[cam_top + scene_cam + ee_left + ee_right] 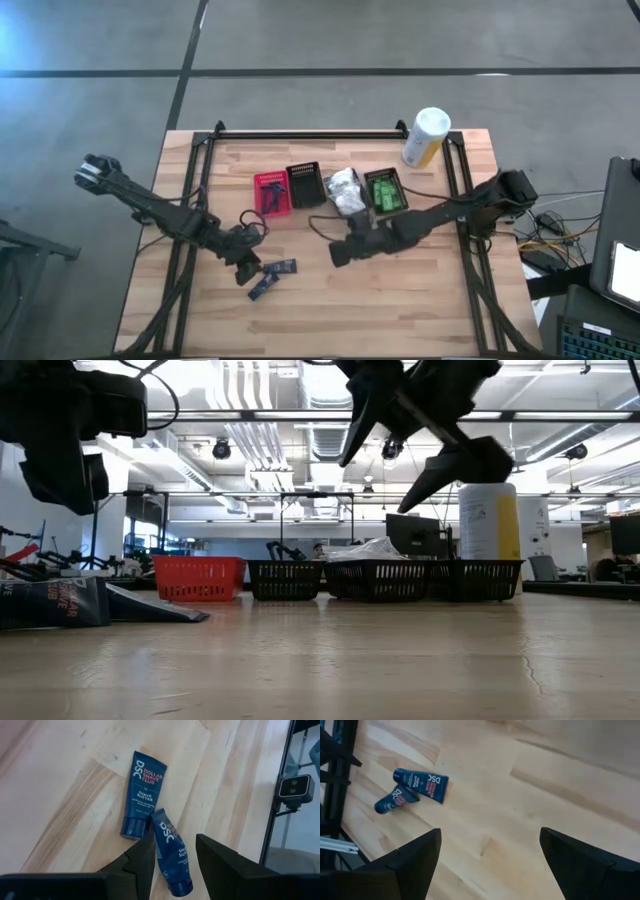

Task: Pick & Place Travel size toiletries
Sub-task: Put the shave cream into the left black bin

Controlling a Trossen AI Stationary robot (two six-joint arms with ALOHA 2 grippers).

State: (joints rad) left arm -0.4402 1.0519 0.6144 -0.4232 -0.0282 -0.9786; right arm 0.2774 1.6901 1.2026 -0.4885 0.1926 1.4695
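From above, two small dark blue squeeze tubes are seen lying on the bare wood of the slatted wooden table (330, 310), near its front left part. The upper blue tube (282, 267) lies roughly crosswise; the lower blue tube (261, 289) is slanted, and their near ends meet in a shallow V. The left gripper (243, 268) is placed just beside them, on their left. The right gripper (338, 255) is held near the table's middle, well apart from the tubes. Behind it a row of small mesh baskets is set: a red basket (271, 192), a black basket (304, 185), a white plastic-wrapped bundle (344, 188), and a basket of green packets (385, 190). A tall white-and-yellow canister (425, 137) stands at the back right.

At table height, the right gripper (400, 455) is seen raised above the baskets with its fingers spread wide and nothing between them. A dark tube lies flat at the far left.

In the left wrist view, the left gripper (172, 857) hangs over the lower tube, its fingers parted and straddling it; contact cannot be told. The upper tube's cap touches the lower tube's flat end.

In the right wrist view, both tubes lie far beyond the spread fingers, over bare wood.
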